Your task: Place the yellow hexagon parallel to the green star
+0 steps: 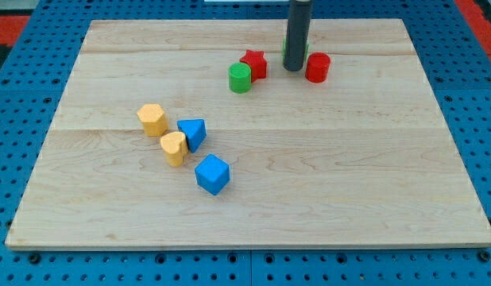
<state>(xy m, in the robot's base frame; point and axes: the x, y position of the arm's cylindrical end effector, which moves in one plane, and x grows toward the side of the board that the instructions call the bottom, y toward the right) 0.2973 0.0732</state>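
Observation:
The yellow hexagon (152, 119) lies on the left part of the wooden board (349, 175). The green star (284, 50) is near the view's top centre, mostly hidden behind my rod; only thin green slivers show at the rod's sides. My tip (293, 70) rests on the board just in front of the green star, between the red star (253, 63) and the red cylinder (318, 67). The tip is far to the right of and above the yellow hexagon.
A green cylinder (240, 78) sits just below-left of the red star. A yellow heart (174, 148) and a blue triangle (193, 133) lie close together below-right of the hexagon. A blue cube (212, 174) lies below them.

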